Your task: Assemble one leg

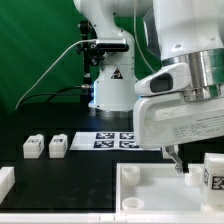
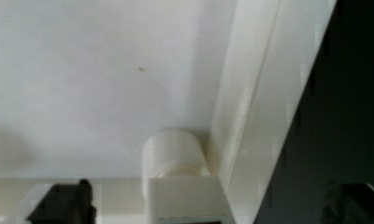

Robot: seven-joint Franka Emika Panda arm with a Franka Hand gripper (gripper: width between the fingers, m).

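A white robot arm (image 1: 185,60) reaches over a black surface (image 1: 70,178). The landmark here is the marker board (image 1: 115,140), a flat white strip of black-and-white tags lying on the surface near the arm's base.

Toward the exterior view's left of the marker board, close beside it, sit two small chunky white blocks with tags: one leg (image 1: 58,146) nearest the board and a second leg (image 1: 33,147) just beyond it. Both rest on the surface, untouched.

In front of the marker board, nearer the camera, lies a large white square panel (image 1: 150,198). The hand (image 1: 178,160) hangs low over it, forward of the board and to the exterior view's right.

A third leg (image 1: 213,172) stands upright further to the exterior view's right of the board, near the hand but apart from it.

In the wrist view, the hand (image 2: 210,205) is spread wide, its dark fingers (image 2: 59,203) well apart and gripping nothing. Below it are the panel's (image 2: 95,80) pale face and raised edge, with a rounded white shape between the fingers that is too blurred to identify.
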